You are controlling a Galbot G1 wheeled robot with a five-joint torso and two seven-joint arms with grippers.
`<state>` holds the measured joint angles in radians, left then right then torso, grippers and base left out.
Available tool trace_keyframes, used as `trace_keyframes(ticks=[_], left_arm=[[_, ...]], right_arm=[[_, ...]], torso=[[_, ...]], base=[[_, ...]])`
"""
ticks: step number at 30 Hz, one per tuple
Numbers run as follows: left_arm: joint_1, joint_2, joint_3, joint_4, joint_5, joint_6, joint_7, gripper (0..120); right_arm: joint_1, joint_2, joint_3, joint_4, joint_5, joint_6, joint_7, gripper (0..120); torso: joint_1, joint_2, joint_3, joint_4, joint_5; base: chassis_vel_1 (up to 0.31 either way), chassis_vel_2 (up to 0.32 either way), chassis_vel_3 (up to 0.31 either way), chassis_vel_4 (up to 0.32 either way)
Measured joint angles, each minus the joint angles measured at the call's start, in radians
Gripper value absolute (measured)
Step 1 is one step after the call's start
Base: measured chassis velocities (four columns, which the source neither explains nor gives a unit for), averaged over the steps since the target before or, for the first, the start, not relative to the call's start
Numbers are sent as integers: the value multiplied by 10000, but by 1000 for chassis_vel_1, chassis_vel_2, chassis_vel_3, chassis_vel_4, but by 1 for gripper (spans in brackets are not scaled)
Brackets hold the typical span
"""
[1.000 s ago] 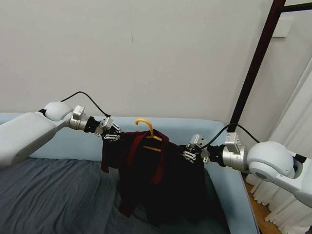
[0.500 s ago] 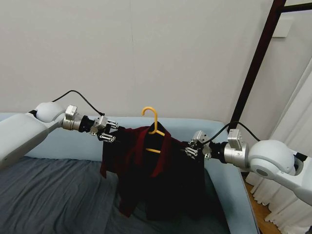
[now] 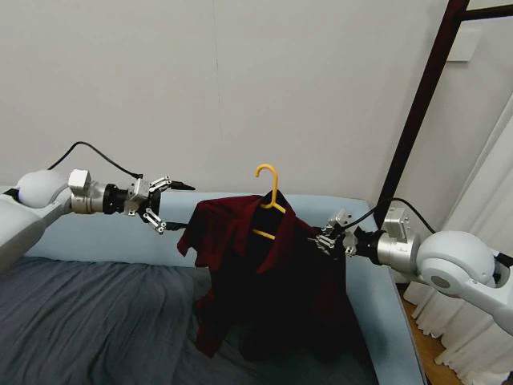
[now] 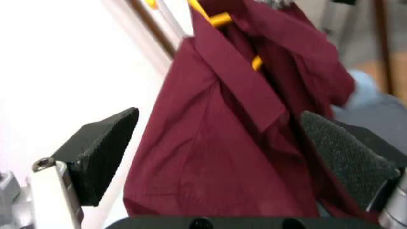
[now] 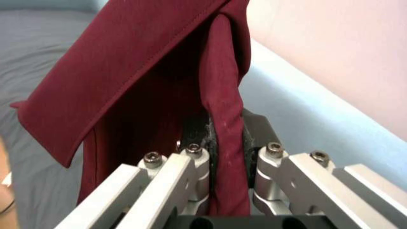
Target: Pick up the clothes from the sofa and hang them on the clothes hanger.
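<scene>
Right gripper [image 3: 327,239] is clamped shut on the dark red short-sleeved shirt [image 3: 232,241], pinching the cloth at the shirt's shoulder on the robot's right side. In the right wrist view a narrow fold of the fabric runs down between its silver fingers [image 5: 190,164], which press in on it from both sides.

The shirt is draped over a yellow plastic hanger [image 3: 276,191] whose hook points upward and leans a little toward the robot's left. Collar up and hem down, its long axis runs top to bottom, and the lower part hangs in front of the light blue sofa [image 3: 88,237], reaching down toward the grey cover [image 3: 88,321] on the seat. The shoulder line runs roughly level across the head view, from one gripper toward the other.

The left gripper [image 3: 172,207] is held out at shoulder height to the robot's left of the shirt, just beside the near shoulder and apart from it. It is spread wide and holds nothing; in its wrist view the two black ribbed pads [image 4: 102,148] stand far apart with the shirt hanging beyond them.

A dark slanted post [image 3: 417,104] rises behind the right arm.
</scene>
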<state>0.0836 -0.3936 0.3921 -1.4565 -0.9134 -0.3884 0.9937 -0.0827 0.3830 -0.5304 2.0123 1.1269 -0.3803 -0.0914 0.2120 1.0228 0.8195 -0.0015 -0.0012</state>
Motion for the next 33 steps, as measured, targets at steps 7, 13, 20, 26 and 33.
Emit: trace_keyframes(ticks=[7, 13, 20, 26, 33], left_arm=[[3485, 258, -1713, -2258, 700, -467, -4952, 100], [6781, -555, -3722, -3511, 1630, -354, -6859, 100], [8286, -1681, -3985, -4283, 2534, -316, -9143, 100], [8458, -2457, -3558, -4748, 2907, -44, -10341, 100], [7851, -2835, -2687, -5100, 2885, 724, -11713, 100]], right_arm=[[-830, -171, 1394, 429, 1126, -958, 1420, 8], [-1635, -325, 2478, 1075, 2260, -1779, 2647, 8], [-2571, -274, 3345, 1772, 2838, -2197, 3707, 8], [-2614, -241, 3391, 1940, 2967, -2303, 3924, 8], [-2623, -83, 3389, 2038, 3073, -2370, 4048, 8]], torso=[[-1, 1, -1, 1, -1], [0, 0, -1, -3, 5], [-1, 0, 0, 0, 4], [-1, -1, 0, 2, 6], [-1, -1, 0, 5, 5]], base=[[0, 0, 0, 0], [0, 0, 0, 0], [0, 0, 0, 0], [0, 0, 0, 0], [0, 0, 0, 0]])
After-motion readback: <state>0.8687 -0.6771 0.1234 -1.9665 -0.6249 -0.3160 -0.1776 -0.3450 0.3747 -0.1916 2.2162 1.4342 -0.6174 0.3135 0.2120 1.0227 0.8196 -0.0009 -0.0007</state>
